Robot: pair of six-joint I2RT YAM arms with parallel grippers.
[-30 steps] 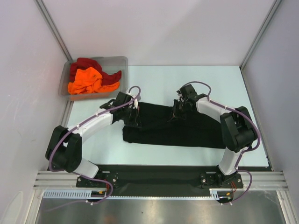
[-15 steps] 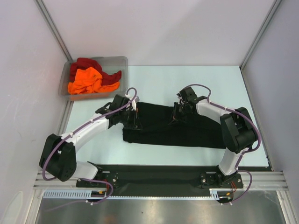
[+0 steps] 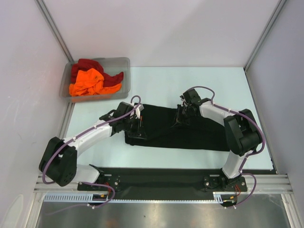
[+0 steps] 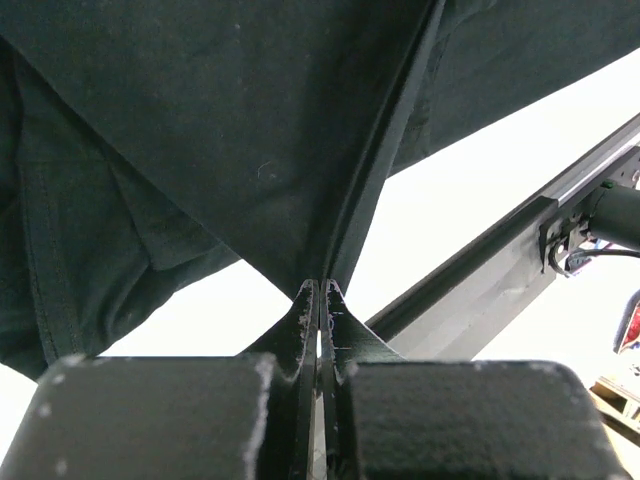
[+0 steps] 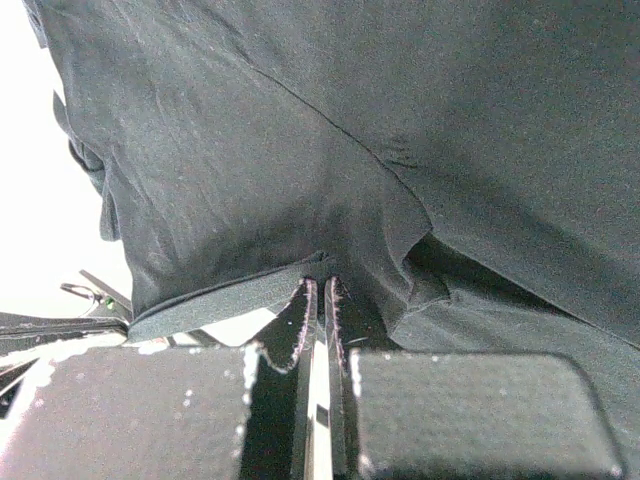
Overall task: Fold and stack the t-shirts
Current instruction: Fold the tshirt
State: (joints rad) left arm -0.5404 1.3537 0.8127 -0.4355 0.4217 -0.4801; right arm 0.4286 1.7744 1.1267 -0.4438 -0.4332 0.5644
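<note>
The black shirt (image 3: 199,135) lies at centre, with the left gripper (image 3: 137,127) clamped on its 9 o'clock end and the right gripper (image 3: 180,117) clamped on its middle. The orange shirt (image 3: 88,81) and red shirt (image 3: 87,63) sit in the bin (image 3: 124,61) at 10 o'clock.

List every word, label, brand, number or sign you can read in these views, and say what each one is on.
None can be read.
black t-shirt: plain dark cloth in all three views, no print or tag showing.
orange t-shirt and dark red t-shirt: crumpled in the clear bin, no lettering visible.
small fittings at the near edge: too small to read any marking.
</note>
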